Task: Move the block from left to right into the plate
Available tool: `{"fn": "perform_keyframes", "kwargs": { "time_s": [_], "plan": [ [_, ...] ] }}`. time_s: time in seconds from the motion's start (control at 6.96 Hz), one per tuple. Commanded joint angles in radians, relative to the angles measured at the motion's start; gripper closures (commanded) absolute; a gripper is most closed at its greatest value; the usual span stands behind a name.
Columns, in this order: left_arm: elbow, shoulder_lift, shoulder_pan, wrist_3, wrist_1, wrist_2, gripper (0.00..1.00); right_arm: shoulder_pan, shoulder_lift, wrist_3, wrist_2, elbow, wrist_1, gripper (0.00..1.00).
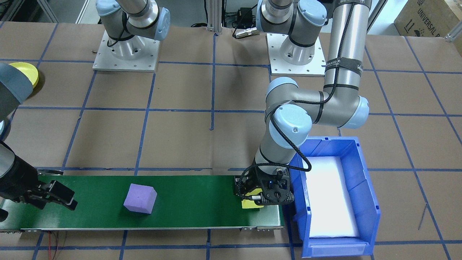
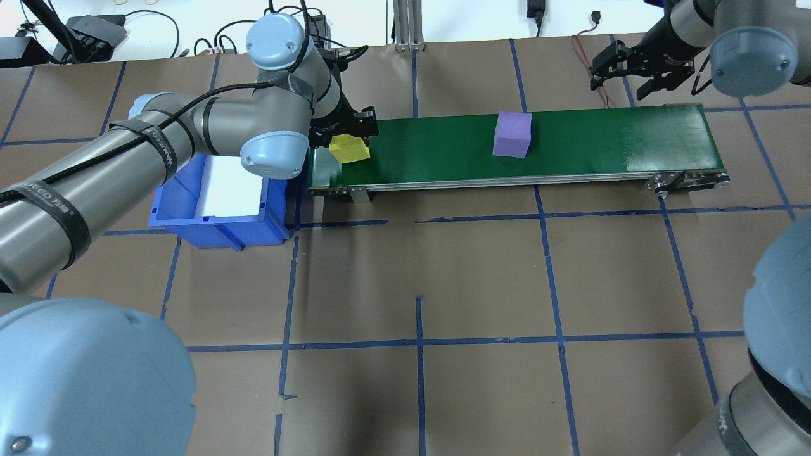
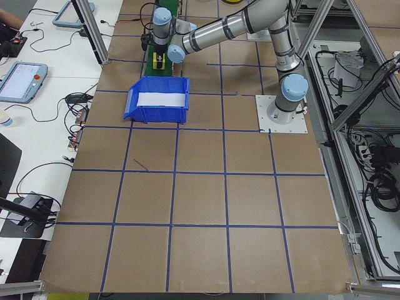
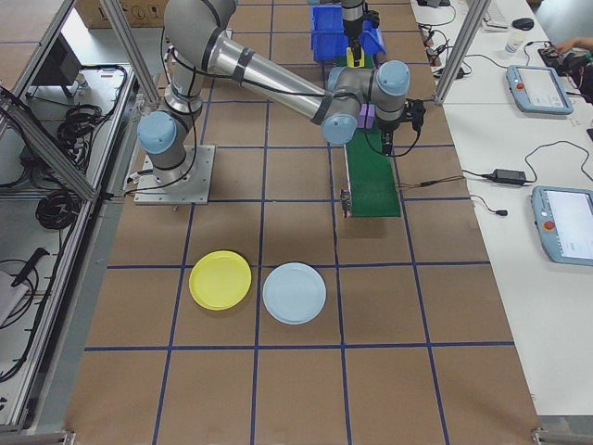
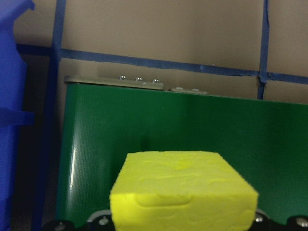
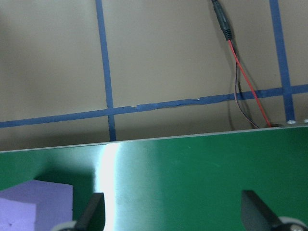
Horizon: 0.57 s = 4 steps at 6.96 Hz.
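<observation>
The left claw (image 1: 252, 196) stands at the bin end of the green conveyor belt (image 1: 187, 202), its fingers opening around a yellow foam block (image 2: 349, 149). In the left wrist view the block (image 5: 183, 190) fills the lower frame between the finger bases, just above the belt surface. A blue bin (image 1: 335, 196) with a white liner sits just beside that end of the belt.

A purple foam block (image 1: 140, 198) rests on the belt about midway, apart from both claws.

The right claw (image 2: 624, 66) hangs over the belt's other end with its fingers spread wide and nothing between them; the purple block (image 6: 33, 204) shows at the lower left corner of its wrist view.

The yellow plate (image 4: 220, 279) lies on the counter (image 4: 278, 389), well apart from the belt, beside a pale blue plate (image 4: 295, 293).
</observation>
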Motion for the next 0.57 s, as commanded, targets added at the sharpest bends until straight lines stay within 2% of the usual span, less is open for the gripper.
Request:
{"fn": "perform_keyframes", "kwargs": {
  "time_s": [0.0, 0.14, 0.43],
  "plan": [
    [0.032, 0.023, -0.001, 0.031, 0.023, 0.006, 0.00, 0.001, 0.003, 0.003, 0.054, 0.022, -0.008, 0.00],
    [0.037, 0.066, 0.000, 0.039, 0.004, 0.012, 0.00, 0.001, 0.003, 0.005, 0.056, 0.029, -0.008, 0.00],
    [0.036, 0.232, 0.031, 0.039, -0.246, 0.013, 0.00, 0.001, 0.003, 0.019, 0.056, 0.035, -0.008, 0.00]
  ]
}}
